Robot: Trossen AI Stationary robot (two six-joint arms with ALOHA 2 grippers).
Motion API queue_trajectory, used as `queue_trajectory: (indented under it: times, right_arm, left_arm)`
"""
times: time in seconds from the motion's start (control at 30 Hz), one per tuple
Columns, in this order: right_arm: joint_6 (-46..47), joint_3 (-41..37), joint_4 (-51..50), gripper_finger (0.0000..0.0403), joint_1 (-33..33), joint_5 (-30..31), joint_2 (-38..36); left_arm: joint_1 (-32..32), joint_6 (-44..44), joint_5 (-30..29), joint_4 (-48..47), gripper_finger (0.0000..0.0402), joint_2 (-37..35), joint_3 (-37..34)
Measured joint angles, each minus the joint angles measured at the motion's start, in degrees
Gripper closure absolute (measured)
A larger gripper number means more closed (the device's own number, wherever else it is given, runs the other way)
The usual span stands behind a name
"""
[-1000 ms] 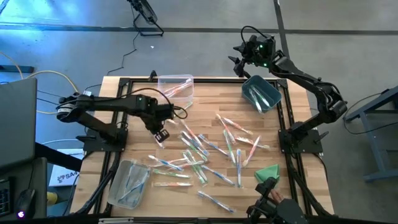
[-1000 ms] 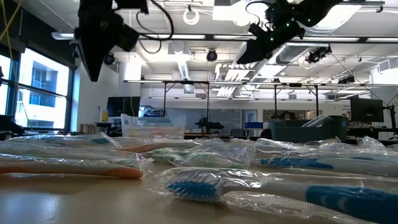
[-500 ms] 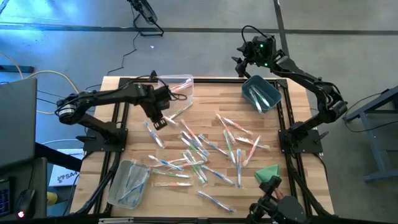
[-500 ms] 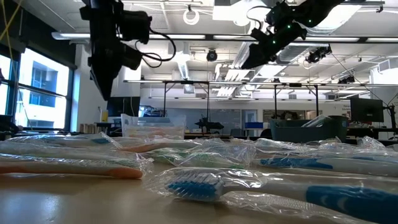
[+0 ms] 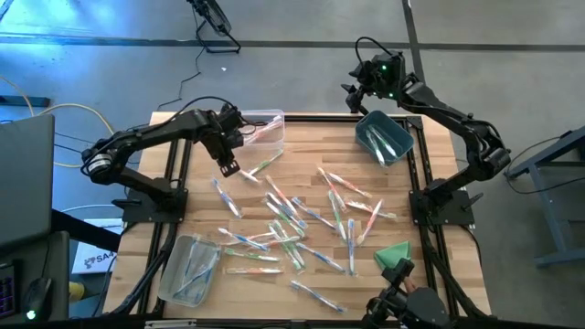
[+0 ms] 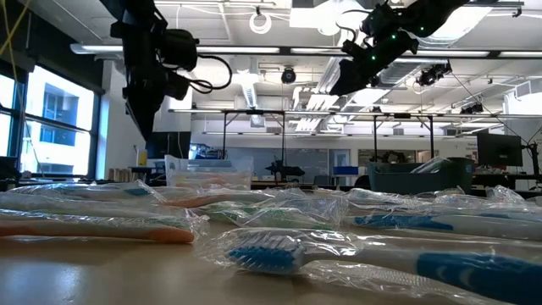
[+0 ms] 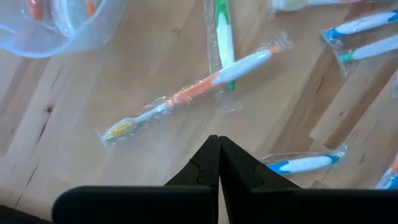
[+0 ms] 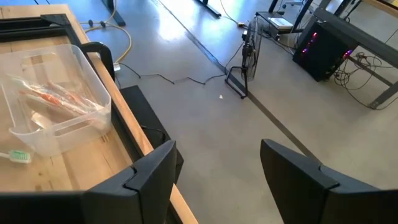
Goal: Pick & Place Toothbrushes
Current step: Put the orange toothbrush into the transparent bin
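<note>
Several wrapped toothbrushes lie scattered on the wooden table, white with orange, green or blue accents; they fill the foreground of the low view. My left gripper hangs shut and empty above the table's far left part, near a clear bin. In its wrist view the shut fingertips point down just short of an orange-handled toothbrush crossed by a green one. My right gripper is open and raised beyond the far edge, beside the blue bin; it holds nothing.
The far clear bin holds orange toothbrushes. A second clear bin with blue ones sits at the near left corner. A folded green cloth lies near right, and a person's hand shows at the near edge.
My left gripper has moved toward the table's far edge, nearer the far clear bin, slowing in the last half second. The right arm has kept still.
</note>
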Motion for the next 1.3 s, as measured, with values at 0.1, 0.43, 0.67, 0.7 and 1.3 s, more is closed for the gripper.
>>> queue_trajectory:
  times: [0.1,0.43,0.67,0.7,1.3]
  right_arm:
    - [0.0,-0.01,0.02,0.0176,0.0,0.0,0.0]
    - [0.01,-0.01,0.02,0.0176,0.0,-0.02,0.0]
    - [0.02,-0.01,0.02,0.0176,0.0,-0.02,0.0]
    - [0.02,-0.01,0.04,0.0176,0.0,-0.02,0.0]
    - [1.18,-0.01,-2.07,0.0176,0.0,-0.04,0.0]
  left_arm:
    - [-0.08,0.44,0.21,0.18,0.0401,0.0,0.0]
    - [-0.08,1.75,0.37,1.23,0.0401,0.0,-0.02]
    - [-0.08,1.99,0.36,4.96,0.0401,0.15,-0.02]
    - [-0.08,2.19,0.35,5.13,0.0401,0.37,-0.02]
    - [-0.08,3.21,0.35,7.32,0.0401,1.36,-0.02]
